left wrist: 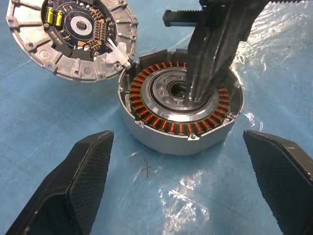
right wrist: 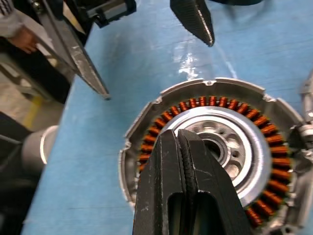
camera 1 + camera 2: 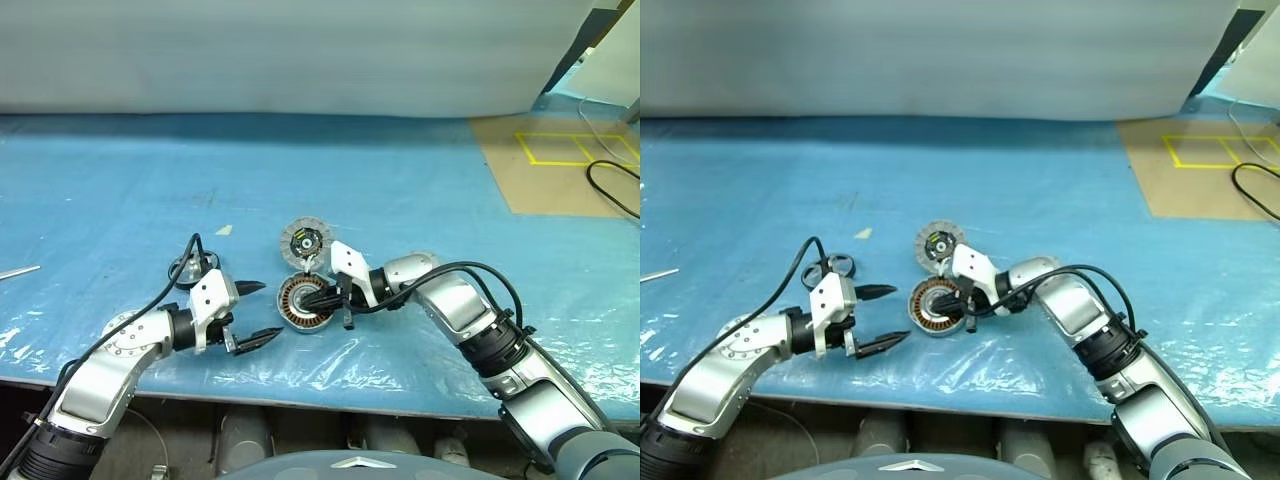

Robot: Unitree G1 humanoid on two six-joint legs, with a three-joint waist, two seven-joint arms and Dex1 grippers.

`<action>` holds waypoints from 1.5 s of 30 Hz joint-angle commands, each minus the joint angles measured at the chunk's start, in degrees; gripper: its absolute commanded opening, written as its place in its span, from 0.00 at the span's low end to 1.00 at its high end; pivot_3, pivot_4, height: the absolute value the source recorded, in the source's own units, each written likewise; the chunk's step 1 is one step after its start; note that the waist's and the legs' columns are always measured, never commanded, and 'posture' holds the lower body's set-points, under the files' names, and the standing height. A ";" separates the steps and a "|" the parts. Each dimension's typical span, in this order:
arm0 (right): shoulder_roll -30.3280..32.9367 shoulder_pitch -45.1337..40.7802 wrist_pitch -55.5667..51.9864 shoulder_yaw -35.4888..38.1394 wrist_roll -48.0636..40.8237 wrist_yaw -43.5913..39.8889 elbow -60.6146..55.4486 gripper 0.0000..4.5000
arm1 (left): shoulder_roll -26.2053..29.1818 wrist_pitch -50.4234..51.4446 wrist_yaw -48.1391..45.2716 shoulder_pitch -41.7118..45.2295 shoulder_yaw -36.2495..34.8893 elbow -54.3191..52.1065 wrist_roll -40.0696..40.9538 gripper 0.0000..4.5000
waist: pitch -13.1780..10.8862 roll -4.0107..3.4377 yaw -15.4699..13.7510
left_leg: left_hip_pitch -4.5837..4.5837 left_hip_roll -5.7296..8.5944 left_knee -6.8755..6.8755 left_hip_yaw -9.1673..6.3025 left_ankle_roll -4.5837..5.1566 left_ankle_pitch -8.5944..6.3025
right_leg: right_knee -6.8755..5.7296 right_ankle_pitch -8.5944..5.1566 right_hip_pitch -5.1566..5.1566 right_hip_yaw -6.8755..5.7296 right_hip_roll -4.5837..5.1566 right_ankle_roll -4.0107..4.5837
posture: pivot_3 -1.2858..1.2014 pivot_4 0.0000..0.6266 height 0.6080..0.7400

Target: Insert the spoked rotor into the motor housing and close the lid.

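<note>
The motor housing (image 3: 305,303) sits near the table's front edge, its copper windings ringing a silvery hub (image 2: 244,147). The lid (image 3: 304,243) lies flipped open behind it, hinged at the housing's far rim, with its segmented face up (image 1: 73,34). My right gripper (image 3: 316,297) is shut with nothing between its fingers (image 2: 183,166), and its tips rest at the hub's centre hole. My left gripper (image 3: 266,312) is open just left of the housing, fingers (image 1: 83,181) spread wide. The spoked rotor (image 3: 832,267) lies flat on the table behind my left wrist, partly crossed by a cable.
Clear crinkled film covers the blue table (image 3: 400,190). A brown board with yellow tape (image 3: 570,160) and a black cable (image 3: 612,185) lie at the back right. A thin metal rod (image 3: 20,271) lies at the left edge. The table's front edge (image 3: 330,392) is close.
</note>
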State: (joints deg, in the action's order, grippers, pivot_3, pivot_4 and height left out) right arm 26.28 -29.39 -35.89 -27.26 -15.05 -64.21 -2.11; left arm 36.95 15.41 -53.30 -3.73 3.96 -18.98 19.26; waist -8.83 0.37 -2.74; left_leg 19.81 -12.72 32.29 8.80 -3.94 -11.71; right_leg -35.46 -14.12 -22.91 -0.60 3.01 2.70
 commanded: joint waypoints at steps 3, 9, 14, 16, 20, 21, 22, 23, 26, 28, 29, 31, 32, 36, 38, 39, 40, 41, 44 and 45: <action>-1.70 -1.76 -6.13 6.69 -6.51 -0.16 -0.28 0.00 | 0.22 -0.79 -0.18 0.32 -0.78 -1.55 0.59 1.00 | -0.01 0.00 0.12 | 0.22 0.00 0.01 0.00 -0.02 0.02 | 0.00 0.01 -0.22 -0.01 -0.01 0.01 | 0.52 0.24 1.00; -3.65 -1.94 -6.41 7.78 -6.61 2.24 -1.31 0.00 | 0.22 -0.77 -0.23 -0.11 -0.67 -1.99 0.71 1.00 | -0.01 0.00 0.27 | 0.27 -0.04 -0.09 0.00 -0.04 0.01 | -0.01 0.01 -0.32 -0.03 -0.07 0.01 | 0.52 0.24 1.00; -2.58 0.09 -2.08 1.85 -0.81 3.43 -2.04 0.00 | 0.21 -0.53 -0.09 -0.62 -0.70 -2.47 0.84 1.00 | -0.01 0.00 0.19 | 0.28 -0.02 -0.09 0.00 -0.05 0.01 | 0.00 0.01 -0.32 -0.04 -0.06 0.01 | 0.52 0.24 1.00; -1.96 0.92 -0.04 -0.80 2.25 4.02 -0.23 0.00 | 0.24 -0.49 -0.07 -0.85 -0.65 -2.61 0.79 1.00 | -0.01 0.00 0.20 | 0.27 -0.03 -0.09 0.00 -0.05 0.01 | 0.00 0.01 -0.31 -0.05 -0.06 0.01 | 0.52 0.24 1.00; 0.59 2.92 4.42 -5.93 8.46 4.21 4.14 0.00 | 0.22 -0.31 0.04 -0.98 -0.63 -2.78 0.80 1.00 | 0.01 0.00 0.22 | 0.12 -0.03 -0.07 0.00 -0.05 0.01 | 0.01 0.00 -0.14 -0.03 -0.05 0.01 | 0.52 0.24 1.00; 0.51 3.16 4.51 -5.78 8.65 4.55 4.64 0.00 | 0.23 -0.29 0.06 -1.04 -0.63 -2.84 0.78 1.00 | 0.02 -0.01 0.21 | 0.04 -0.02 -0.07 0.01 -0.04 0.01 | 0.01 0.00 -0.02 -0.02 -0.03 0.00 | 0.52 0.24 1.00; 0.20 3.29 3.46 -4.48 7.04 4.10 3.95 0.00 | 0.26 -0.26 0.07 -1.09 -0.65 -2.88 0.78 1.00 | 0.02 -0.01 0.20 | -0.01 -0.02 -0.07 0.02 -0.03 0.00 | 0.01 -0.01 0.10 -0.01 -0.03 0.00 | 0.52 0.24 1.00; -0.35 3.27 1.41 -2.45 4.19 3.33 2.48 0.00 | 0.26 -0.22 0.09 -1.17 -0.68 -2.94 0.79 1.00 | 0.02 0.00 0.18 | -0.09 -0.01 -0.07 0.03 -0.02 0.00 | 0.01 -0.01 0.19 0.01 -0.02 -0.01 | 0.52 0.24 1.00; -2.32 1.54 -5.46 4.24 -4.25 2.18 -1.19 0.00 | 0.13 -0.06 0.44 -1.59 -1.32 -3.07 1.13 1.00 | 0.01 -0.01 0.07 | -0.23 0.02 -0.05 0.02 0.12 -0.08 | 0.01 -0.01 0.21 0.03 0.02 -0.02 | 0.52 0.24 1.00; -3.49 -0.51 -9.88 8.91 -9.31 2.27 -2.49 0.00 | 0.06 0.02 0.83 -2.03 -2.46 -3.48 1.83 1.00 | -0.01 0.00 0.09 | -0.06 0.01 -0.03 0.02 0.11 -0.06 | 0.01 0.00 0.05 0.02 0.01 -0.01 | 0.52 0.24 1.00; -3.79 -1.47 -11.92 11.02 -11.75 2.10 -3.31 0.00 | -0.08 0.13 1.18 -2.16 -3.32 -3.87 2.53 1.00 | -0.01 -0.01 0.14 | 0.06 0.01 -0.02 0.02 0.05 -0.02 | 0.00 0.00 -0.09 0.02 0.01 0.00 | 0.52 0.24 1.00; -3.47 -3.03 -15.67 14.10 -15.89 1.51 -5.40 0.00 | -0.61 1.63 2.51 -2.26 -5.82 -5.32 5.21 1.00 | -0.02 -0.02 0.20 | 0.28 0.00 -0.02 0.01 -0.01 0.02 | 0.00 0.01 -0.32 0.01 -0.02 0.00 | 0.52 0.24 1.00; -2.53 -3.42 -16.72 14.81 -17.22 0.96 -7.24 0.00 | -0.56 2.92 3.18 -2.50 -7.63 -6.56 7.10 1.00 | -0.02 -0.02 0.21 | 0.31 0.00 -0.04 0.01 -0.02 0.02 | -0.01 0.01 -0.35 0.00 -0.04 0.00 | 0.52 0.24 1.00; 1.34 -2.56 -17.24 14.41 -18.23 0.59 -12.79 0.00 | 1.24 7.65 4.79 -3.92 -13.99 -9.85 11.91 1.00 | -0.02 -0.01 0.08 | 0.30 -0.02 -0.16 -0.01 -0.09 -0.01 | -0.01 0.02 -0.34 -0.05 -0.09 -0.02 | 0.52 0.24 1.00; 2.65 -1.58 -16.31 13.59 -17.10 1.33 -13.61 0.00 | 3.09 9.55 5.08 -4.56 -17.53 -10.26 13.19 1.00 | -0.03 0.00 0.08 | 0.29 -0.04 -0.20 -0.03 -0.13 -0.03 | 0.01 0.04 -0.34 -0.06 -0.12 -0.05 | 0.52 0.24 1.00; 2.78 -1.27 -16.22 13.54 -16.94 1.82 -13.60 0.00 | 3.98 10.33 5.20 -4.72 -18.82 -10.24 13.56 1.00 | -0.03 0.00 0.09 | 0.30 -0.04 -0.19 -0.03 -0.14 -0.04 | 0.02 0.03 -0.34 -0.06 -0.12 -0.04 | 0.52 0.24 1.00; 2.81 -1.06 -16.10 13.53 -16.83 2.27 -13.30 0.00 | 5.50 11.12 4.99 -4.74 -20.61 -9.67 13.70 1.00 | -0.04 0.00 0.11 | 0.29 -0.04 -0.19 -0.04 -0.14 -0.04 | 0.03 0.01 -0.34 -0.06 -0.12 -0.02 | 0.52 0.24 1.00; 2.74 -0.99 -15.99 13.50 -16.79 2.58 -13.00 0.00 | 6.55 11.63 4.79 -4.71 -21.72 -9.17 13.79 1.00 | -0.05 0.00 0.16 | 0.29 -0.03 -0.18 -0.03 -0.14 -0.04 | 0.04 0.01 -0.35 -0.06 -0.12 -0.01 | 0.52 0.24 1.00; 2.22 -0.95 -14.79 12.89 -15.67 3.92 -11.29 0.00 | 13.90 14.64 0.66 -1.47 -24.79 -4.57 14.35 1.00 | -0.07 0.03 0.14 | 0.26 -0.04 -0.12 -0.03 -0.13 -0.04 | 0.04 -0.01 -0.34 -0.03 -0.12 -0.01 | 0.52 0.24 1.00; 2.05 -1.01 -14.43 12.71 -15.42 4.22 -10.80 0.00 | 16.14 15.45 -0.81 -0.13 -25.14 -3.03 14.59 1.00 | -0.10 0.08 0.11 | 0.24 -0.04 -0.09 -0.03 -0.12 -0.03 | 0.01 -0.01 -0.34 -0.04 -0.12 -0.01 | 0.52 0.24 1.00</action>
State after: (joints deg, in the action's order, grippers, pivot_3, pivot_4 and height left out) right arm 28.71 -30.06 -51.67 -14.42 -30.79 -60.53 -12.83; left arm 50.62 29.69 -51.71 -5.64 -18.02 -23.28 32.71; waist -8.93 0.44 -2.63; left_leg 20.04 -12.77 32.22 8.77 -4.05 -11.74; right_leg -35.45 -14.13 -23.25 -0.64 2.88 2.68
